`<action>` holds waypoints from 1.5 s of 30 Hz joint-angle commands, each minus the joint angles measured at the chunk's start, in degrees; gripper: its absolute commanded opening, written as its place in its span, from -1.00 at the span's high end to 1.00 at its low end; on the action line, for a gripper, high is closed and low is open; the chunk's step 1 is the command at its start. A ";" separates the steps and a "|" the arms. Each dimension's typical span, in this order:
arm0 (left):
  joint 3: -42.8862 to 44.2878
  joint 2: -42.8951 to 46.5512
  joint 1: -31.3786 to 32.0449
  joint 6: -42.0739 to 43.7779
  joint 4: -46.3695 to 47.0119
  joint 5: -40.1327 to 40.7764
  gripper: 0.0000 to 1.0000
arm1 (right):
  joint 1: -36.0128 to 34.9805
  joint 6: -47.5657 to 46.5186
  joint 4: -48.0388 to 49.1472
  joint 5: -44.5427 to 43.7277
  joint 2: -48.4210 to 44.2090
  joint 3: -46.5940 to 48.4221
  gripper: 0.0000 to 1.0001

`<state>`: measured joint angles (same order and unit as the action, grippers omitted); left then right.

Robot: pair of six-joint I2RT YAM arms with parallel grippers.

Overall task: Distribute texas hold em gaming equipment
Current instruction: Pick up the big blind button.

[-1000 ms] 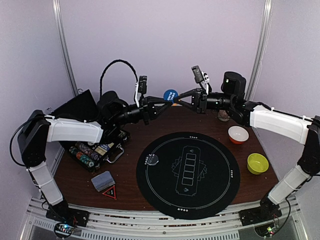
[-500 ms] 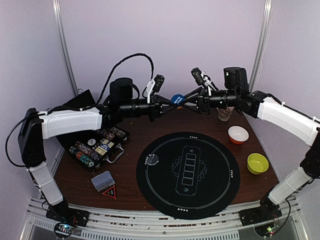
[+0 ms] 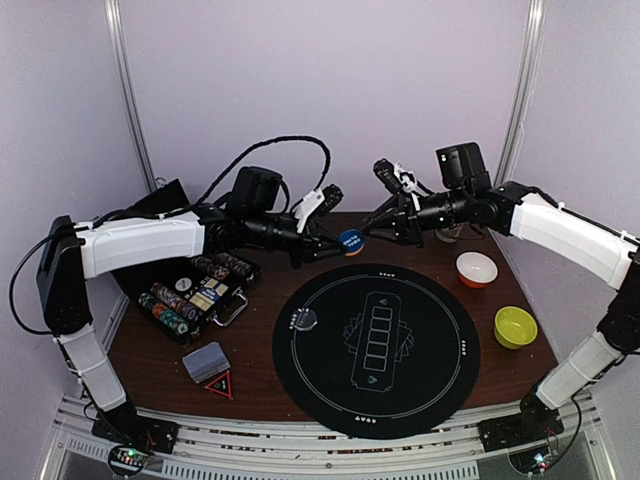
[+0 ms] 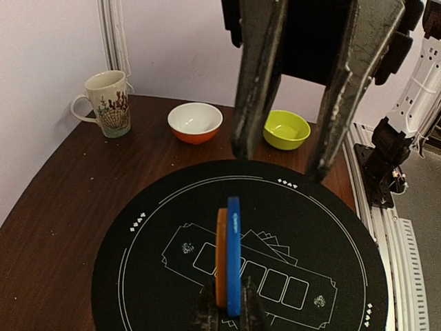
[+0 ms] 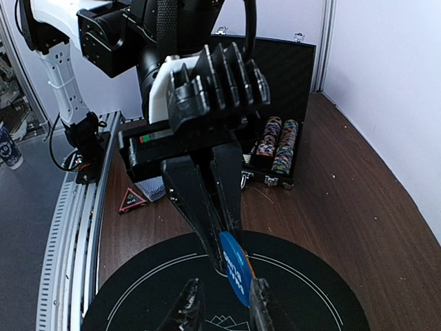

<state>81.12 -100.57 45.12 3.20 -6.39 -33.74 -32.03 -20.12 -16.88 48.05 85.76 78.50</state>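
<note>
My left gripper (image 3: 345, 243) is shut on two coin-sized buttons held on edge, a blue button (image 4: 233, 252) and an orange button (image 4: 221, 255) pressed together, above the far edge of the black mat (image 3: 430, 370). My right gripper (image 3: 372, 222) faces it from the right with its jaws open; in the right wrist view the blue button (image 5: 233, 270) hangs between its fingers (image 5: 260, 309), close to the right one. A clear button (image 3: 305, 319) lies on the mat's left side. A grey-blue deck of cards (image 3: 206, 362) and striped poker chips (image 3: 172, 305) sit at the left.
The chips stand in an open black case (image 3: 215, 300) on the left of the brown table. A red triangular marker (image 3: 220, 385) lies by the deck. An orange bowl (image 3: 476, 268), a green bowl (image 3: 515, 327) and a patterned mug (image 4: 107, 103) stand at the right.
Both grippers have dropped from high at the back toward the mat's far edge. The left one still carries the buttons; the right one's jaws have parted.
</note>
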 commanded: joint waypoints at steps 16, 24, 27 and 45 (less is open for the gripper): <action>1.85 -5.45 0.03 1.62 -1.73 -4.77 1.00 | -1.54 2.30 3.61 1.42 6.50 -5.04 0.50; 2.65 -6.47 -0.04 1.25 -2.81 -5.62 1.00 | -1.54 2.39 1.76 0.43 6.97 -5.23 0.94; 4.37 -7.52 -0.02 0.69 -4.85 -6.26 1.00 | -1.59 2.09 0.57 0.19 7.93 -6.41 1.00; 3.88 -8.82 -0.04 3.01 -6.69 -7.75 1.00 | -1.59 2.91 2.85 -1.31 8.67 -9.98 0.50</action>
<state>83.35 -108.75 45.21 5.69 -14.66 -39.75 -33.39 -18.85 -14.96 46.04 93.65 68.93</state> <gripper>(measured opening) 0.052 0.263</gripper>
